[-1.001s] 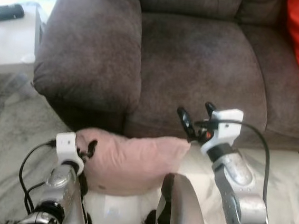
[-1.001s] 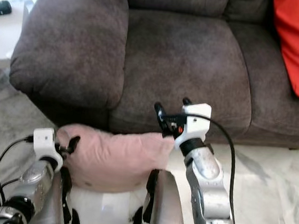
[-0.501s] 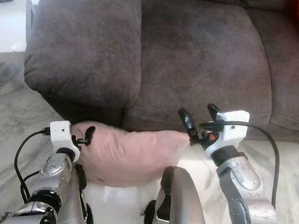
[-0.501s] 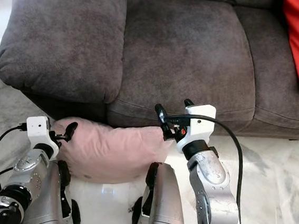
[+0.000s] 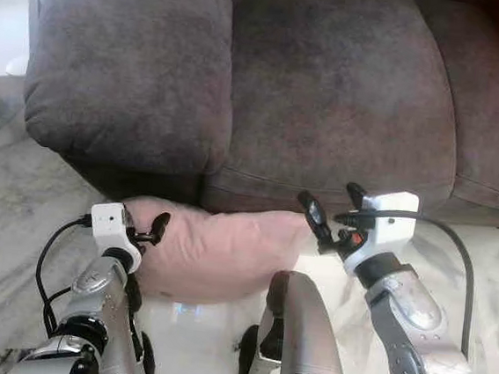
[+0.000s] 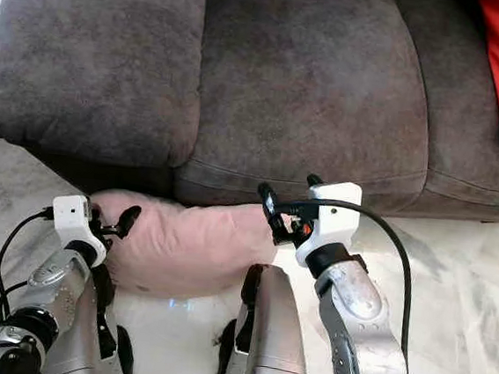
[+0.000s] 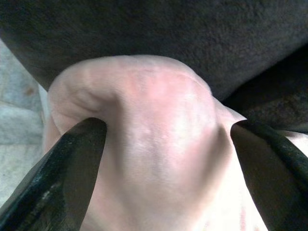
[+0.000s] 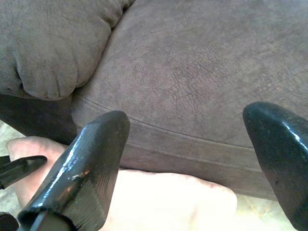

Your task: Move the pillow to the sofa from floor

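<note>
Pillow, pink, lies on the floor against the sofa front. Our left end effector straddles its corner, fingers spread and pressing in, not clenched; the right end effector, released, hovers above the other end. We judge soft fabric may slip out.

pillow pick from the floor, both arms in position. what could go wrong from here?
1. The left end effector straddles only one corner of the pink pillow, fingers open. A corner pinch on soft fabric may slip.
2. The right end effector is open at the pillow's other end, above it and close to the sofa front edge; it may catch the sofa rather than the pillow.
3. The pillow lies tucked against the sofa base, so a lift could drag it along the seat front.
</note>
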Robot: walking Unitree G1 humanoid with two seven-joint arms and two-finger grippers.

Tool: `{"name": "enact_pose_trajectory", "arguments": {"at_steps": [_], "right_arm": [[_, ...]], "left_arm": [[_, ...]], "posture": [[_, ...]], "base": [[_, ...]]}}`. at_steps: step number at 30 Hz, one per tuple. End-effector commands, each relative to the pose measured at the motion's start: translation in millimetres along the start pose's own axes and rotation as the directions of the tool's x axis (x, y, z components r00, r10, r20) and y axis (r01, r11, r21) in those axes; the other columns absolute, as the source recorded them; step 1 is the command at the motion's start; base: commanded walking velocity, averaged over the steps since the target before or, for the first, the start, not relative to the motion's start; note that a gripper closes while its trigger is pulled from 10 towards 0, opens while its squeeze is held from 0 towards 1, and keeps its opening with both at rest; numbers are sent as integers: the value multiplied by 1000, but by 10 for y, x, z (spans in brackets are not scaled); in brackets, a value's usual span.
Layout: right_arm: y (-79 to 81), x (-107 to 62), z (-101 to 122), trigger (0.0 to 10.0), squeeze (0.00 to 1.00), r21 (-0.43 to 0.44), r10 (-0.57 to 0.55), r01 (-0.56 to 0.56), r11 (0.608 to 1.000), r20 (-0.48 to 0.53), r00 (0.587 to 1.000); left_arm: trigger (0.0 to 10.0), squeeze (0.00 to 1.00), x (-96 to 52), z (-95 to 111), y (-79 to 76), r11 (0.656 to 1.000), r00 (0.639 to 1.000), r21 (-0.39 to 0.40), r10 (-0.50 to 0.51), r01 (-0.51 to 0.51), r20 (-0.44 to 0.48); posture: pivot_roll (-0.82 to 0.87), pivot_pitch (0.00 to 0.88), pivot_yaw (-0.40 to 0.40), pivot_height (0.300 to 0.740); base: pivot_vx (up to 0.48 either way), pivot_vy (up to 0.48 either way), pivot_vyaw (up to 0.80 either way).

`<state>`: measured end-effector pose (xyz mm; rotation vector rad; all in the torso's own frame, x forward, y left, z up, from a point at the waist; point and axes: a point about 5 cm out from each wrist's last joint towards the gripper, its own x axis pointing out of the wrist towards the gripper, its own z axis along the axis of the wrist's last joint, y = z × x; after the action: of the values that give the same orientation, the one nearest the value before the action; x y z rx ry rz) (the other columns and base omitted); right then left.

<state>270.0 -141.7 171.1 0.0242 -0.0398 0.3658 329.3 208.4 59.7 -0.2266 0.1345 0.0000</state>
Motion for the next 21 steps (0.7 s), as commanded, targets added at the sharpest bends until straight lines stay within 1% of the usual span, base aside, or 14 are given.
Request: {"name": "enact_pose_trajectory", "arguments": {"at_steps": [1,5,11,13,19,20,21], "right_arm": [[-19,-72,18,10000,0,-6,-8,8,1000,-5,1000],[-27,-107,39,10000,0,-11,-3,3,1000,-10,1000],[-38,-150,67,10000,0,-20,0,-1,1000,-16,1000],[-37,-169,79,10000,0,-21,1,-1,1000,-17,1000],[-36,-210,100,10000,0,-24,-2,1,1000,-25,1000],[-36,-216,102,10000,0,-25,-2,2,1000,-27,1000],[-36,-216,102,10000,0,-25,-2,2,1000,-27,1000]], "left_arm": [[10000,0,-67,-184,17,1000,996,4,28,-28,-80],[10000,0,-80,-193,100,994,989,47,106,-102,-99],[10000,0,-73,-147,155,984,982,64,171,-167,-75],[10000,0,-57,-129,143,983,982,53,180,-177,-65],[10000,0,-32,-167,73,986,981,39,166,-163,-97],[0,0,-36,-183,70,985,980,37,169,-166,-105],[0,0,-36,-183,70,985,980,37,169,-166,-105]], "posture": [[-108,429,-192,525],[-122,425,-201,525],[-135,425,-205,525],[-144,426,-206,525],[-159,433,-207,525],[-161,434,-209,525],[-161,434,-209,525]], "base": [[0,0,0],[0,0,0],[0,0,0],[0,0,0],[0,0,0],[0,0,0],[0,0,0]]}}
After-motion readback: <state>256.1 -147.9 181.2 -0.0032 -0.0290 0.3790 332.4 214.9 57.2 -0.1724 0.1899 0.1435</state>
